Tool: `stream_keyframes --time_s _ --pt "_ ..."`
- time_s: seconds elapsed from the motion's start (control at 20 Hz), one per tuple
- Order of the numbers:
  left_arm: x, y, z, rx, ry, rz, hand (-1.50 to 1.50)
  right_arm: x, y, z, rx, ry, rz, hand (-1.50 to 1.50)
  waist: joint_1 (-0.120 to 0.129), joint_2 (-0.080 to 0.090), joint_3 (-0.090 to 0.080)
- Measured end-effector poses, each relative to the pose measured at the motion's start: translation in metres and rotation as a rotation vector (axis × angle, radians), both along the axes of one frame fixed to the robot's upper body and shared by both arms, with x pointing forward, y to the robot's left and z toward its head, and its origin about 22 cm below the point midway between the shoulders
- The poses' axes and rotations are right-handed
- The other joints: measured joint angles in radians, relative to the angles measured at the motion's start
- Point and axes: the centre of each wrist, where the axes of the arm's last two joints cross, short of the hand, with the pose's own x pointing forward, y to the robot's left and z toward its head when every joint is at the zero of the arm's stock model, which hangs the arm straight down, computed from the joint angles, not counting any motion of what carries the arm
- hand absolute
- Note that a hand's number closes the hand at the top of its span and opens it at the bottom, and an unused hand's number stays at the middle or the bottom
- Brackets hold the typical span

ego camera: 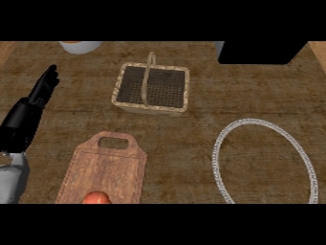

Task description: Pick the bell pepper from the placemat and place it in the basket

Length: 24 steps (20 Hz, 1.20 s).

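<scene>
Head view, and you're looking steeply down on a brown, worn wooden counter (264,95) with paler plank strips along both side edges. A black box (260,51) sits at the far right, and a white, orange-rimmed vessel (81,46) peeks in at the far left. Your basket (151,109) stands mid-counter, square and wicker with a dark mesh floor, its thin handle running from far side to near side. To the right lies the placemat (225,139), an oval with a pale woven rim, its long axis running near to far. Near centre-left rests a wooden cutting board (105,167), handle hole at the far end. Only an orange-red sliver (96,197) shows at the board's near edge; you can't tell its orientation or whether it's the bell pepper. Your left hand (35,103) is at the left edge, fingers straight and holding nothing. The right hand isn't visible.
</scene>
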Motion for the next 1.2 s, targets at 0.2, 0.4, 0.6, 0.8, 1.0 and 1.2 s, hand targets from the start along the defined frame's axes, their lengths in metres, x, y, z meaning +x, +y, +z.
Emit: stream_keyframes --time_s 0.2,0.4,0.6,0.8,1.0,1.2 --pt "0.001 0.0 -0.004 0.0 0.001 0.003 0.0 0.0 0.044 0.019 -0.011 0.039 0.028 1.5 0.004 0.002 -0.001" --pt "0.005 0.001 0.006 0.001 -0.007 -0.002 0.0 0.002 0.084 0.024 -0.022 0.095 0.031 1.5 0.008 0.003 0.0" --pt "0.005 -0.003 0.0 0.004 -0.006 -0.006 0.0 0.01 0.108 0.023 -0.072 0.167 0.046 1.5 0.009 0.006 -0.001" --pt "0.001 -0.001 0.001 0.002 -0.006 -0.006 0.0 0.017 0.128 0.015 -0.122 0.257 0.051 1.5 0.009 0.005 0.0" --pt "0.001 -0.004 0.0 0.0 -0.003 -0.003 0.0 0.021 0.14 0.007 -0.22 0.307 0.016 1.5 0.005 0.004 0.0" --pt "-0.001 -0.003 0.003 0.002 -0.004 0.002 0.0 0.025 0.139 0.005 -0.371 0.317 -0.039 1.5 0.004 0.004 0.0"
